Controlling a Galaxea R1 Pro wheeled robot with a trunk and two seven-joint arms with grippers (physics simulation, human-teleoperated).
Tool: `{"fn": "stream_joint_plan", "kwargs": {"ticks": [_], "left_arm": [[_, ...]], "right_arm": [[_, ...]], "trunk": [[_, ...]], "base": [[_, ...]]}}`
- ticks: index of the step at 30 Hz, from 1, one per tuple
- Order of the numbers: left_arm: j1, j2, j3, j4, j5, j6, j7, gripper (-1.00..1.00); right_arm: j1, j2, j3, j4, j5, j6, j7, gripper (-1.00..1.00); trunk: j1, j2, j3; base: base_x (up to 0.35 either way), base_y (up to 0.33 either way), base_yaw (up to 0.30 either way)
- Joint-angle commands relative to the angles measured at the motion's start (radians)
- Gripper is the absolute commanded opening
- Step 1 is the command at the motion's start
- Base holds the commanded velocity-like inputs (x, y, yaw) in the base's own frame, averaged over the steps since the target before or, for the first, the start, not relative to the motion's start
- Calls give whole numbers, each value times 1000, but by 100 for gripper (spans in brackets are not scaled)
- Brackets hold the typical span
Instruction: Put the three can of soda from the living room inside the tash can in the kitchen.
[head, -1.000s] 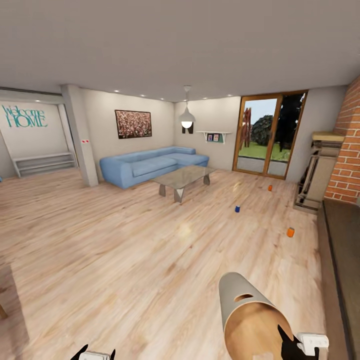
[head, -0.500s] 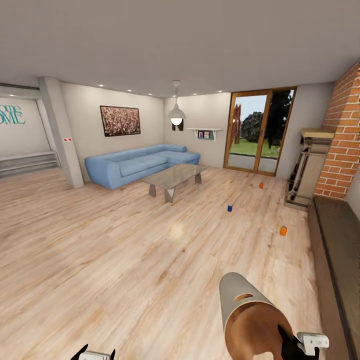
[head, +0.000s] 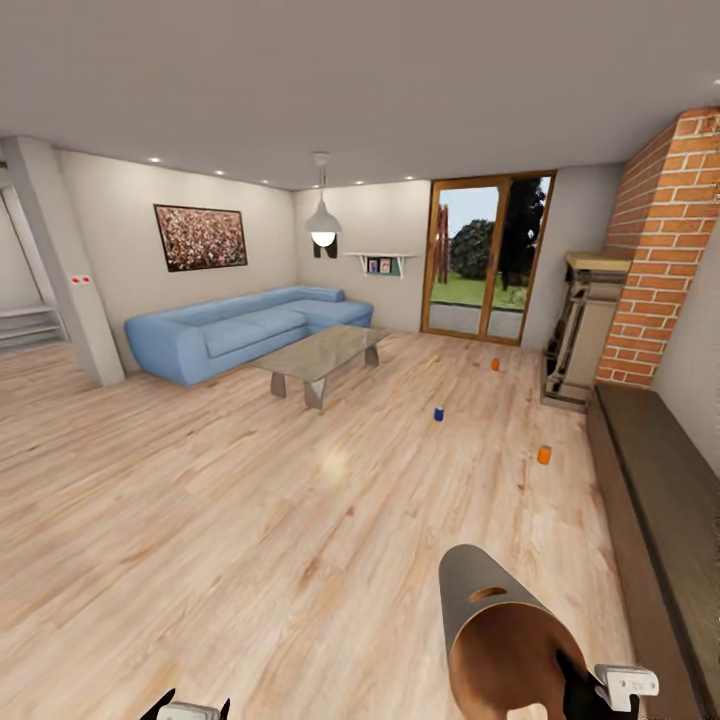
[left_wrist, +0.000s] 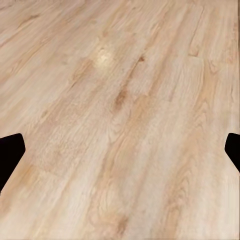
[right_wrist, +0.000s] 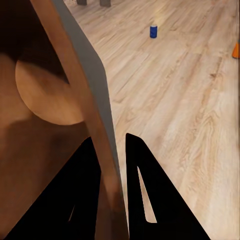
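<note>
Three soda cans stand on the living room's wood floor: a blue can (head: 438, 413) in the middle, an orange can (head: 494, 364) farther off toward the glass door, and a nearer orange can (head: 544, 455) beside the dark bench. My right gripper (head: 590, 690) is shut on the rim of the grey trash can (head: 490, 610), which lies tilted with its brown inside facing me. The right wrist view has the fingers (right_wrist: 90, 165) clamping the trash can wall (right_wrist: 95, 100), with the blue can (right_wrist: 153, 31) and an orange can (right_wrist: 236, 50) beyond. My left gripper (head: 190, 712) hangs open over bare floor (left_wrist: 120, 100).
A blue sofa (head: 230, 335) and glass coffee table (head: 320, 355) stand at the left middle. The red brick chimney (head: 660, 250), fireplace (head: 580, 330) and long dark bench (head: 650, 480) line the right side. A grey pillar (head: 60, 270) stands at far left.
The whole picture has slid left, so the camera has swung right. The cans, sofa and door keep their places on the floor. The trash can stays in my right gripper.
</note>
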Motion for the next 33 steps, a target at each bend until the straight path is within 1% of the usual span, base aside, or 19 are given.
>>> {"fn": "stream_joint_plan", "kwargs": {"ticks": [1, 33], "left_arm": [[0, 0, 0, 0, 0, 0, 0, 100], [0, 1, 0, 0, 0, 0, 0, 100]], "right_arm": [[0, 0, -1, -2, -7, 0, 6, -100], [0, 2, -1, -2, -7, -6, 5, -100]], "trunk": [[0, 0, 0], [0, 0, 0]], "base": [[228, 253, -233], [178, 286, -247]]}}
